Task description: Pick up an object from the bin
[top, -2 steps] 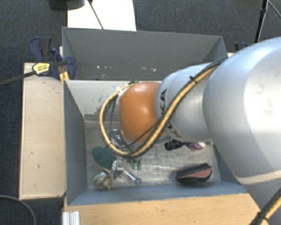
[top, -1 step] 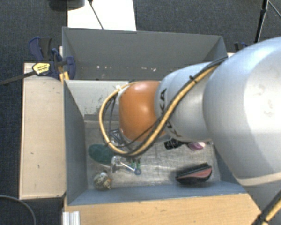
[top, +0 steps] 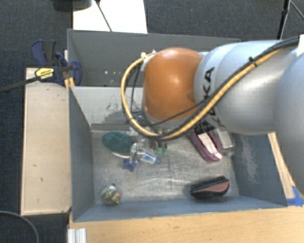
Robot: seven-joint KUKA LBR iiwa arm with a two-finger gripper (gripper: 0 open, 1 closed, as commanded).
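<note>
Bin (top: 81, 158) holds teal lump (top: 116, 142), black case (top: 210, 188), ball (top: 110, 194).

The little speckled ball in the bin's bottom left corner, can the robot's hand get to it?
Probably yes. The ball lies alone on bare bin floor, and the hand hangs nearby over a blue and clear thing, with nothing between them.

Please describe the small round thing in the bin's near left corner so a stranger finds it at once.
In the grey metal bin, look at the floor's near corner on the view's left. A small ball lies there alone. It is round and speckled brown and pale, unlike the teal lump behind it and the long black-and-red thing to its right.
</note>
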